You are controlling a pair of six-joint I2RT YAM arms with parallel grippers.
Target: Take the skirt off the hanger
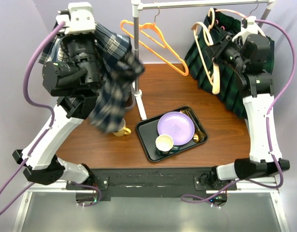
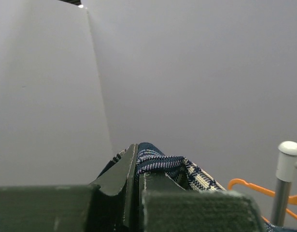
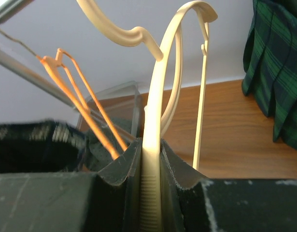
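the left gripper (image 2: 137, 162) has its jaws pressed together on a fold of the skirt (image 2: 184, 169), with blue-and-cream plaid bunched between them. the right gripper (image 3: 151, 150) pinches the hanger (image 3: 160, 92), a cream plastic one, on a ribbed stretch of its frame. we judge the skirt is already off that hanger, whose arms look bare in the right wrist view. what is left is to lay the cloth down.

to do it well we would hold the hanger steady on the right and move the left arm away and down toward the table (image 1: 220, 140), slowly. we would watch that the hanging tail does not catch the rack's post (image 1: 135, 29) or the orange hanger (image 1: 183, 70) near it. we would let go only once the cloth rests on wood, short of the tray (image 1: 144, 143).

from above, the skirt drapes off the raised left wrist and twists down in a limp, crumpled tail over the table's left part (a green skirt (image 1: 230, 89) hangs at the right, apart from it).
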